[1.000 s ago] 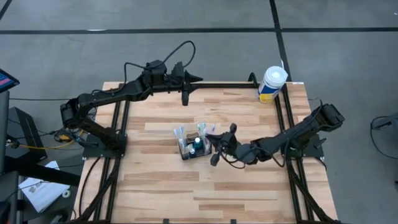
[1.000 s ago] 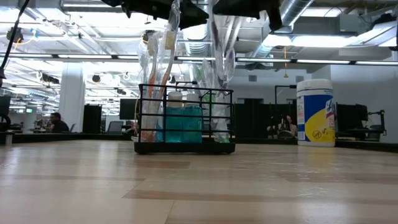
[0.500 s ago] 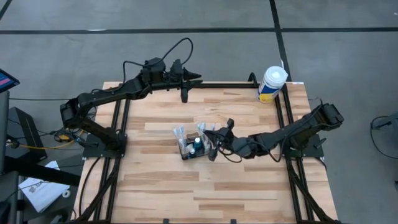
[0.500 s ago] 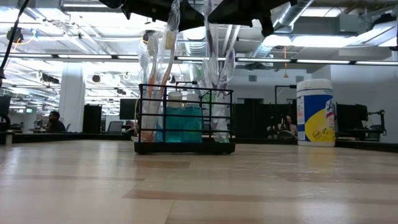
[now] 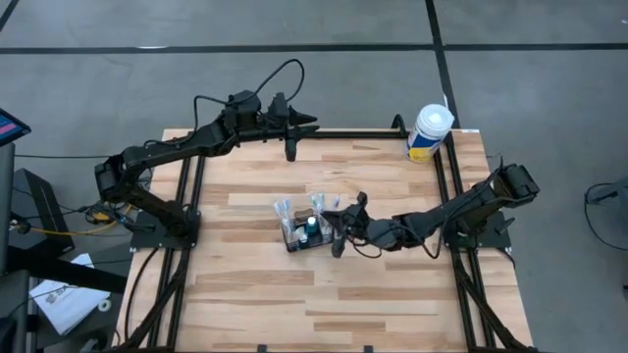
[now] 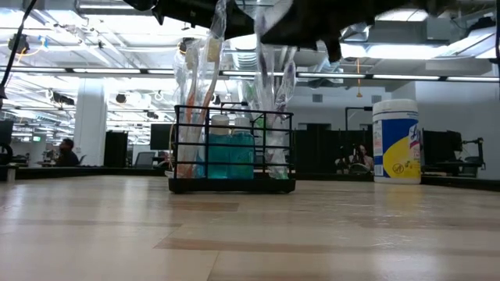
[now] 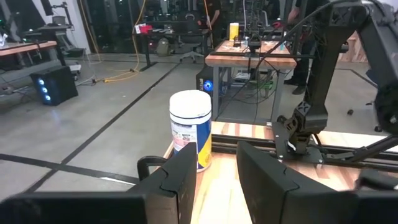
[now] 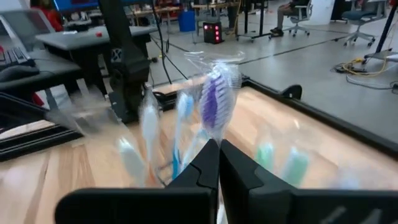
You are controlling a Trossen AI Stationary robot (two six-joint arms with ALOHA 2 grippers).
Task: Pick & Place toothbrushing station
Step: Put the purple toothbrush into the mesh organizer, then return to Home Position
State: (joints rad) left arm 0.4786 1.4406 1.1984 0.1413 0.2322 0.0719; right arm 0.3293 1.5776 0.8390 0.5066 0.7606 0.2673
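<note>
The toothbrushing station point(image 5: 302, 233) is a small black wire basket standing on its base at the table's middle. It holds wrapped toothbrushes point(image 6: 205, 94) upright and a teal bottle point(image 6: 231, 153). My right gripper point(image 5: 338, 219) is shut. It reaches in level from the table's right, just above the basket's right side, at the toothbrush tops. In the right wrist view its fingertips point(image 8: 219, 160) stand right below a wrapped purple-bristled toothbrush point(image 8: 212, 102). My left gripper point(image 5: 306, 124) waits at the far edge, open with nothing between its fingers point(image 7: 180, 180). My right gripper's shut fingertips point(image 8: 208, 163) hold the clear wrapping of the purple-bristled toothbrush point(image 8: 214, 127), coming level from the table's right.
A white-and-yellow wipes tub point(image 5: 428, 132) stands at the table's far right corner. Black rails point(image 5: 453, 196) run along the table's left, right and far sides. Bare wood lies in front of the basket toward the near edge point(image 5: 324, 304).
My right gripper, shut throughout, has sunk and edged toward the station from the table's right. In the low view it now hangs lower over the toothbrush tops. The basket has stayed where it was, but the purple-bristled toothbrush has come down with my right gripper.
</note>
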